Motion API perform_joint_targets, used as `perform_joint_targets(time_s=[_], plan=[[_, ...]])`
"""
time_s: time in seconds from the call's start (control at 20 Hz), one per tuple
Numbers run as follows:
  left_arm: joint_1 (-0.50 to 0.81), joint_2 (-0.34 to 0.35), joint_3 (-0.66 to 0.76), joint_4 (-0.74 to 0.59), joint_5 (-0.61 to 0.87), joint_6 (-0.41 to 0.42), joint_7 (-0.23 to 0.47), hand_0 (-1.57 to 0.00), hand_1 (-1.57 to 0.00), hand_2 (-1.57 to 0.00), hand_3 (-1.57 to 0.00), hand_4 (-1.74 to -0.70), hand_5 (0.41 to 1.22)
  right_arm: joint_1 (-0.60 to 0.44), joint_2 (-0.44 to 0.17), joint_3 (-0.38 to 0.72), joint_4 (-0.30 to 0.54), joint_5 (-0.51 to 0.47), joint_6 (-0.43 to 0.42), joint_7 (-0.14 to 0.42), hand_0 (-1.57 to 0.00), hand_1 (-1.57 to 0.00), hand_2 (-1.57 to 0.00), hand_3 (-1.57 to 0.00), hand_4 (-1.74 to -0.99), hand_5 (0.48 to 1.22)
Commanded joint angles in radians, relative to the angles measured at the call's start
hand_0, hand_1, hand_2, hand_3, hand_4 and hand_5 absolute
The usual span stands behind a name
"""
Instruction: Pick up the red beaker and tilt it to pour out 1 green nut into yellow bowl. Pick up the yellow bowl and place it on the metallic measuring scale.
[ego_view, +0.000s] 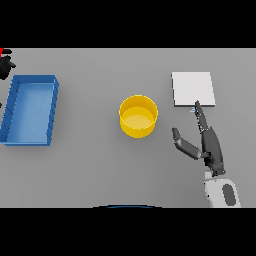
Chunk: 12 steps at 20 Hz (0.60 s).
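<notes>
Head view shows the yellow bowl (138, 116) standing upright near the middle of the grey tabletop (95, 165). Whether a green nut lies inside it cannot be told. To the right of the bowl and slightly farther back, a flat pale square is seen, taken to be the metallic measuring scale (193, 88). Well to the left of the bowl a blue tray (30, 109) is set. At the far left edge, beyond the tray, a sliver of red (2, 51) is cut off by the frame; it may be the red beaker, though this cannot be confirmed. Just below it a dark shape is seen, judged to be the left hand (6, 66), whose finger state cannot be told.

The right hand (210, 145) is held to the right of the bowl, spread wide and empty, fingers straight, one fingertip reaching the near edge of the scale and the thumb angled toward the bowl.

The step in hand is judged to be the left hand's grasp of the red beaker. For the next move, the left hand would need to carry the red beaker toward the bowl to pour.
</notes>
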Motion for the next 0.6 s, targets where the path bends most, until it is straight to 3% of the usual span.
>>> perform_joint_targets(time_s=[0.0,0.25,0.35,0.45,0.5,0.55], plan=[[0.032,0.006,-0.003,-0.033,0.013,0.015,0.012,-1.57,-1.57,-1.57,-1.45,-1.74,1.221,0.005,0.003,0.003,0.005,0.0,0.002,-0.002,0.0,0.0,0.0,0.0,-1.217,0.664],[0.129,0.002,-0.043,-0.118,0.045,0.104,0.07,-1.57,-1.57,-1.57,-1.52,-1.74,1.199,0.004,0.0,0.005,-0.004,0.01,-0.004,-0.006,0.0,0.0,0.0,0.0,-1.216,0.667],[0.157,-0.001,-0.066,-0.141,0.054,0.136,0.081,-1.57,-1.57,-1.57,-1.54,-1.74,1.117,0.015,0.002,0.009,-0.008,0.015,-0.007,-0.011,0.0,0.0,0.0,0.0,-1.207,0.665],[0.154,0.012,-0.092,-0.128,0.064,0.134,0.097,-1.57,-1.57,-1.57,-1.55,-1.74,0.967,0.019,0.004,0.004,0.004,0.002,-0.001,-0.016,0.0,0.0,0.0,0.0,-1.205,0.664],[0.158,0.022,-0.109,-0.133,0.064,0.128,0.096,-1.57,-1.57,-1.57,-1.55,-1.67,0.908,0.027,0.0,0.006,-0.002,0.01,-0.004,-0.035,0.0,0.0,0.0,0.0,-1.202,0.667],[0.154,0.041,-0.123,-0.141,0.082,0.093,0.097,-1.57,-1.57,-1.57,-1.5,-1.53,0.865,0.035,-0.001,0.006,-0.014,0.009,-0.005,-0.037,0.0,0.0,0.0,0.0,-1.197,0.664]])
